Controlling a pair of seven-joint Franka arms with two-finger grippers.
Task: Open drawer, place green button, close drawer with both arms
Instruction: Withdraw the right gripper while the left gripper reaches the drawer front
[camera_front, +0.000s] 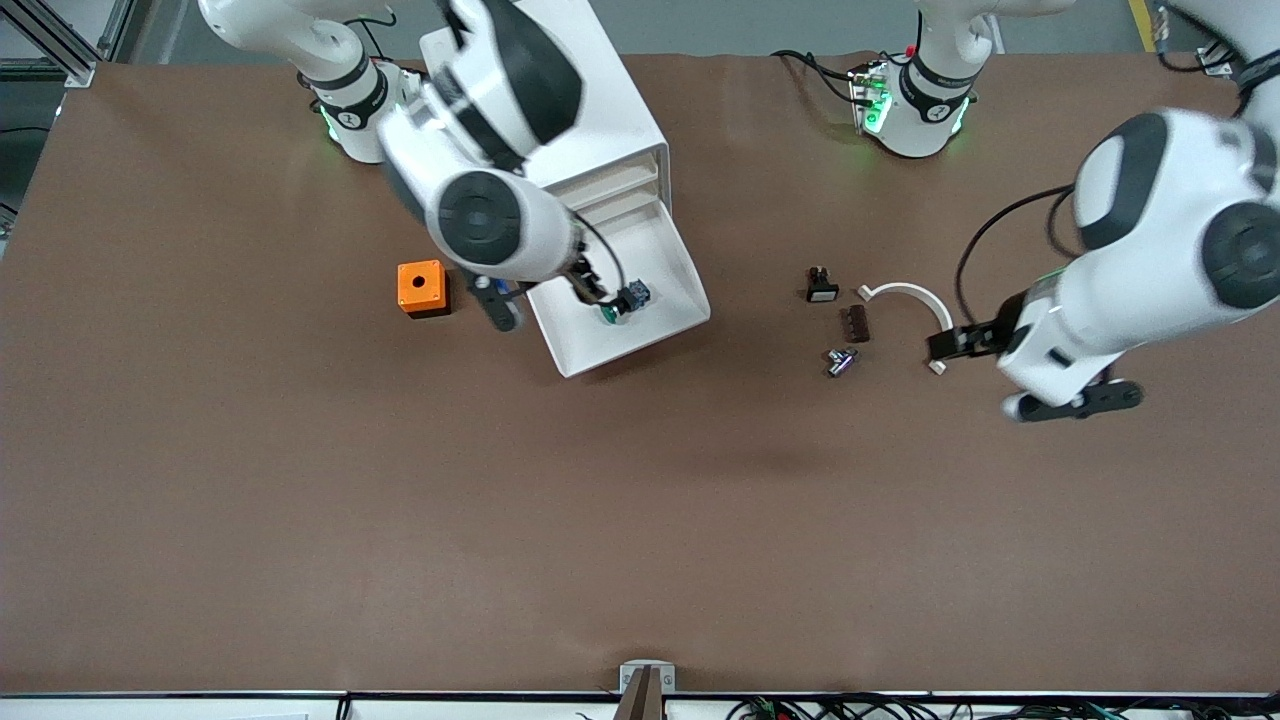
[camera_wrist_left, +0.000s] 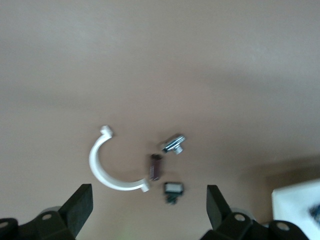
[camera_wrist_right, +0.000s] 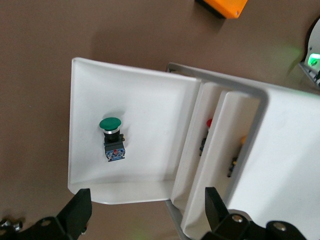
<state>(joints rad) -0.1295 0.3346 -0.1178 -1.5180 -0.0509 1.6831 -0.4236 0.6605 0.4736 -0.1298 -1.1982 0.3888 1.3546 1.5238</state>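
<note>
The drawer (camera_front: 660, 255) is pulled out of the white cabinet (camera_front: 610, 120), toward the front camera. The button (camera_front: 622, 302), with a green cap and a black-and-blue body, lies in it near the front lip. It also shows in the right wrist view (camera_wrist_right: 111, 137) on the drawer floor (camera_wrist_right: 150, 100). My right gripper (camera_front: 545, 295) is open and empty over the drawer's side edge, next to the button; in its own view (camera_wrist_right: 145, 210) nothing is between the fingers. My left gripper (camera_front: 975, 378) is open and empty near the left arm's end of the table, and in its own view (camera_wrist_left: 150, 207) it holds nothing.
An orange box (camera_front: 422, 288) with a round hole sits beside the drawer. Near the left gripper lie a white C-shaped clip (camera_front: 910, 293), a brown piece (camera_front: 855, 323), a metal piece (camera_front: 841, 360) and a small black piece with a white face (camera_front: 821, 285).
</note>
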